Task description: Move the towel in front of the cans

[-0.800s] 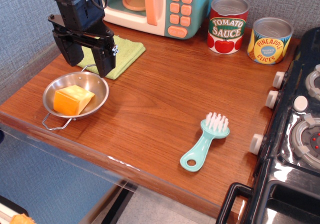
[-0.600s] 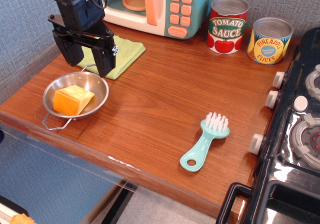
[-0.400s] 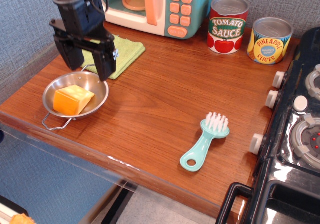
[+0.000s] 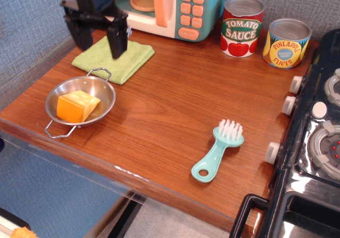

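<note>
Over at the far left of the tabletop (image 4: 175, 110), the gripper (image 4: 97, 42) hung above the towel (image 4: 119, 60) with its fingers (image 4: 117, 41) spread wide and empty. That towel lay flat, well apart from the cans (image 4: 264, 31). A shallow pinch might have slipped off, and a dragged corner could have knocked the pan (image 4: 101, 89) just beside it.

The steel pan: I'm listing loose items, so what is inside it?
Inside the steel pan sits one orange-yellow cheese block, resting on the pan's floor. The floor beneath the block is covered, so anything there cannot be seen.
</note>
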`<control>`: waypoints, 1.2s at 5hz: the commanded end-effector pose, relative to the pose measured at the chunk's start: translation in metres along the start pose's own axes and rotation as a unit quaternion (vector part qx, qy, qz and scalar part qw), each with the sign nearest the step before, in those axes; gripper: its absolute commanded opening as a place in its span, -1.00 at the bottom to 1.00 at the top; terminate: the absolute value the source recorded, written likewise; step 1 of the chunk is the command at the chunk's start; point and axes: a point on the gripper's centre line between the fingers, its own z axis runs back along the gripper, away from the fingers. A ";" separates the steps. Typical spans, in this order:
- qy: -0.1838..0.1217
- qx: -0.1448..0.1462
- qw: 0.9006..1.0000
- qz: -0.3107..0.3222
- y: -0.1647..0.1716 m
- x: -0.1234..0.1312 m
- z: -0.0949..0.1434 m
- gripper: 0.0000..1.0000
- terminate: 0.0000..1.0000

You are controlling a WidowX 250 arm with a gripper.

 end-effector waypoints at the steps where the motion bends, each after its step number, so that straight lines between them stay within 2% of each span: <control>1: -0.025 0.027 0.998 0.043 0.043 0.044 -0.002 1.00 -1.00; 3: -0.015 0.021 0.999 0.043 0.061 0.047 -0.033 1.00 -1.00; 4: -0.022 0.014 0.999 0.047 0.060 0.046 -0.047 1.00 -1.00; 5: -0.023 0.021 0.999 0.041 0.054 0.045 -0.059 1.00 -1.00; 6: -0.006 0.024 0.999 0.038 0.049 0.037 -0.076 1.00 -1.00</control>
